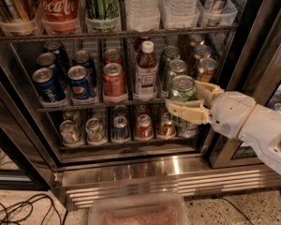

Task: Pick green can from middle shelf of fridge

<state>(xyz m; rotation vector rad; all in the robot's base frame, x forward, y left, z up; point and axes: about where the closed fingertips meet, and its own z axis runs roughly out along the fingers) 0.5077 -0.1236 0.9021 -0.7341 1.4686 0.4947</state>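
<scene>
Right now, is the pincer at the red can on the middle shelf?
No, the pincer is at the green can at the front right of the middle shelf, with the red can two lanes away.

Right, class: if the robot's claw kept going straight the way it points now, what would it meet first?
The green can at the front of the middle shelf, right at the claw. Beyond it stands the brown bottle, though depth is hard to judge.
</scene>
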